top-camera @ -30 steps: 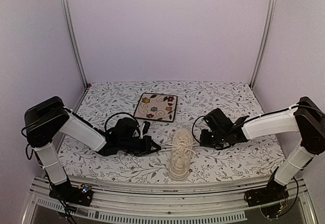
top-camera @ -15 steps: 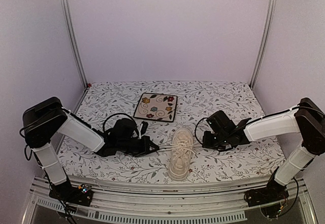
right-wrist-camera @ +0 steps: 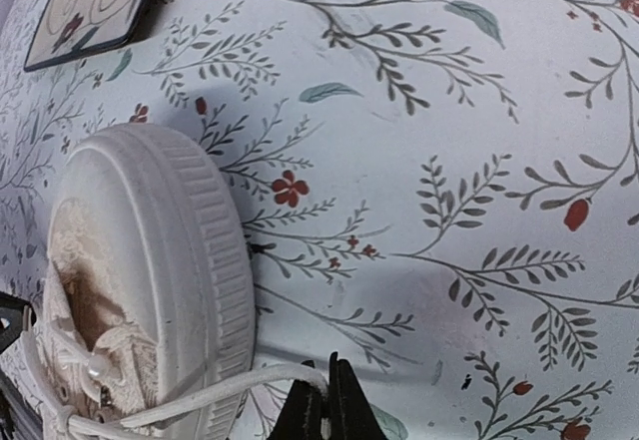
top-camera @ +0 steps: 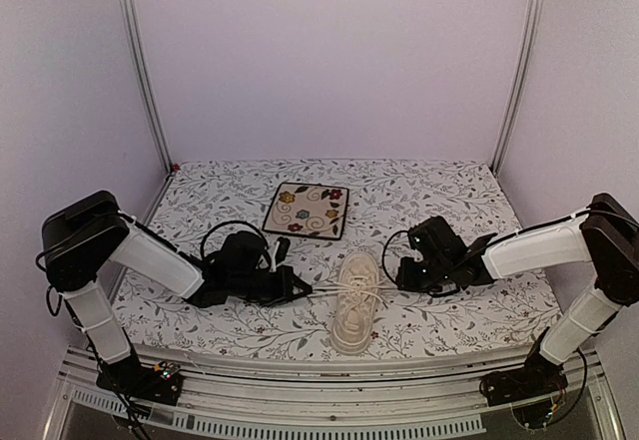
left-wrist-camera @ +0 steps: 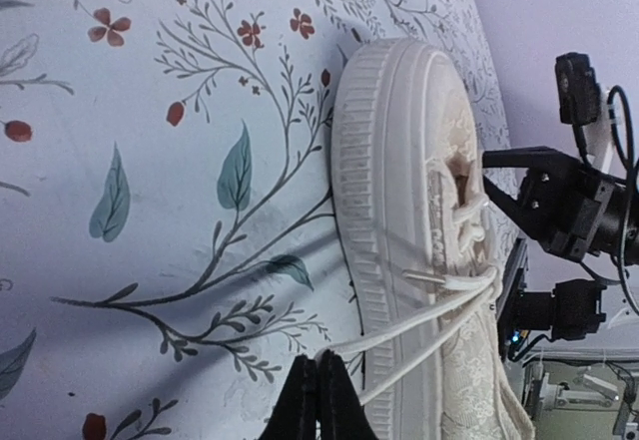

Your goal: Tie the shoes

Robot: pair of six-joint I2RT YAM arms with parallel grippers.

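Note:
The cream low-top shoe [top-camera: 356,305] lies on the floral cloth between my arms, toe toward the near edge. My left gripper [top-camera: 299,287] sits just left of it, shut on a cream lace [left-wrist-camera: 408,315] that runs taut from the eyelets to my gripper [left-wrist-camera: 321,360]. My right gripper [top-camera: 401,277] sits just right of the shoe, shut on the other lace end [right-wrist-camera: 230,390], which crosses the ribbed sole [right-wrist-camera: 215,260] to my gripper [right-wrist-camera: 329,380]. Both laces pull sideways in opposite directions over the shoe's middle.
A square floral plate [top-camera: 308,210] with a dark rim lies behind the shoe, also seen in the right wrist view as the plate [right-wrist-camera: 88,1]. The patterned cloth [top-camera: 469,201] covers the table. Metal frame posts [top-camera: 142,71] stand at the back corners.
The left gripper has drawn slightly outward from the shoe, and the right has barely moved. The shoe has stayed put.

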